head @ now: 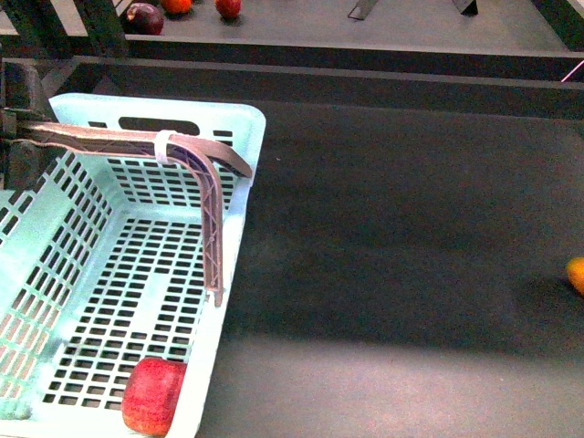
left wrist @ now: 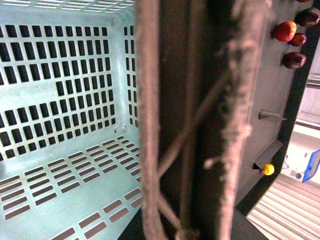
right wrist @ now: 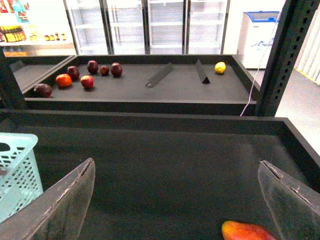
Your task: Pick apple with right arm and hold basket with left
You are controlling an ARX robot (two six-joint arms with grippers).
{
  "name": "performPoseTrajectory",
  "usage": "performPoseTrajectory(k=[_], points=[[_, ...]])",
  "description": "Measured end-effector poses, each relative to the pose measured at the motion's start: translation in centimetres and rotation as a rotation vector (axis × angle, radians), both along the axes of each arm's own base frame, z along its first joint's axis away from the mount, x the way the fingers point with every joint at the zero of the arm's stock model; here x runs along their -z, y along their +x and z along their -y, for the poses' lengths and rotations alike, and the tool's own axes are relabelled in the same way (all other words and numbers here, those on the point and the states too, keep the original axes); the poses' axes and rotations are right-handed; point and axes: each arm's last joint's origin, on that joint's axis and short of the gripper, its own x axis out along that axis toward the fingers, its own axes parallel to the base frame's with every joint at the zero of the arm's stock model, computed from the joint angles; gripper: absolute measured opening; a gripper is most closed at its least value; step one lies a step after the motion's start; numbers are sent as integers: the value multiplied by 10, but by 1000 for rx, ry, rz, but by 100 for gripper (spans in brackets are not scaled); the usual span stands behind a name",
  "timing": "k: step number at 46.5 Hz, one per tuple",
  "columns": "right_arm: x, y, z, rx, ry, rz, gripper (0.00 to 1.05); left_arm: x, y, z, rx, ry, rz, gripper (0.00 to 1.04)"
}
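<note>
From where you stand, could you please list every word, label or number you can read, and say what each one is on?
None can be read.
Blue marking on the white chest freezer: blurred, illegible.
Labels on the bottles and packets on the store shelves: too small to read.
The basket, the apple and the display trays show no text.

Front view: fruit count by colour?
Red: 2, the apple in the basket and a red fruit on the far shelf
Orange: 2, shelf orange fruit and right-edge orange fruit
Dark purple: 1, purple fruit on the shelf
Total: 5
</note>
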Motion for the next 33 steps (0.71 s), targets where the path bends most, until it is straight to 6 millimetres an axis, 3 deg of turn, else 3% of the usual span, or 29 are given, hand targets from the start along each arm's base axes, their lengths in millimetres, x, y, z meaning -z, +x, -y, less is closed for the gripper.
performPoseTrajectory(k=[12, 22, 27, 33], points=[[0, 0, 0, 0, 0, 0, 96, -25, -13, 1, -4, -19, 5, 63], [0, 0, 0, 0, 0, 0, 96, -48, -54, -8, -46, -17, -11, 99], [0, 0, 0, 0, 0, 0, 96, -60, -70, -11, -50, -2, -16, 98], [0, 0, 0, 0, 0, 0, 96, -64, -72, -12, -52, -2, 0, 98]])
